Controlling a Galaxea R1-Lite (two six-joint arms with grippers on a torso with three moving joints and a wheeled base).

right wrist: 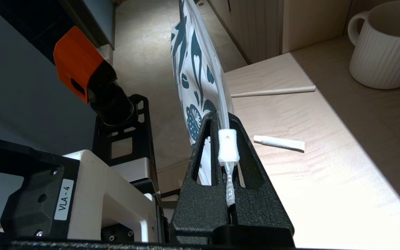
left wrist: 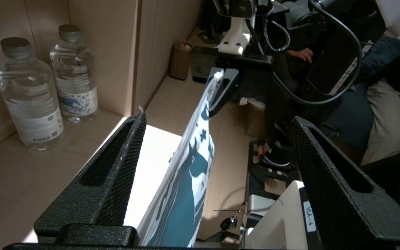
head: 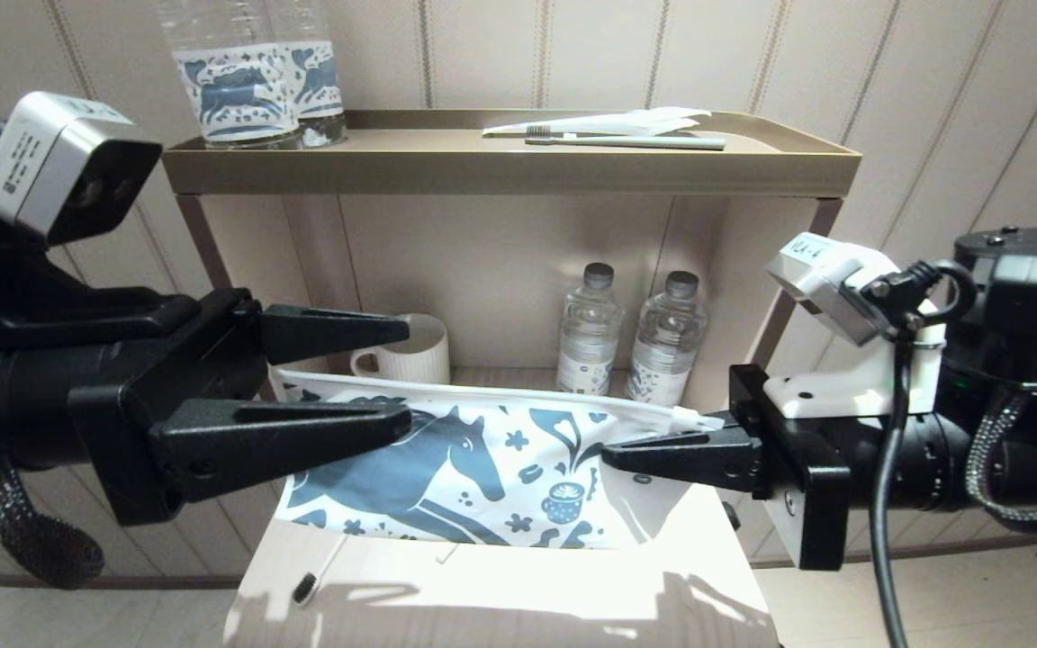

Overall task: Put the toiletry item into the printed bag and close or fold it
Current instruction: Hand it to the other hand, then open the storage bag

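Observation:
The printed bag point(head: 482, 468) hangs upright and stretched sideways above the pale table point(head: 527, 594). My right gripper point(head: 610, 454) is shut on its right end, on the zip strip just behind the white slider point(right wrist: 227, 146). My left gripper point(head: 408, 373) is open, one finger on either side of the bag's left end point(left wrist: 189, 173), not pressing it. Under the bag a toothbrush with dark bristles point(head: 306, 587) lies on the table, its thin handle point(right wrist: 273, 91) pointing away. A small white tube point(right wrist: 279, 142) lies beside it. I cannot see what is inside the bag.
A ribbed white mug point(head: 410, 353) and two water bottles point(head: 588, 328) stand in the shelf niche behind the bag. The top tray point(head: 509, 171) carries two labelled bottles point(head: 248, 81), another toothbrush point(head: 635, 141) and a plain white wrapper point(head: 626, 121).

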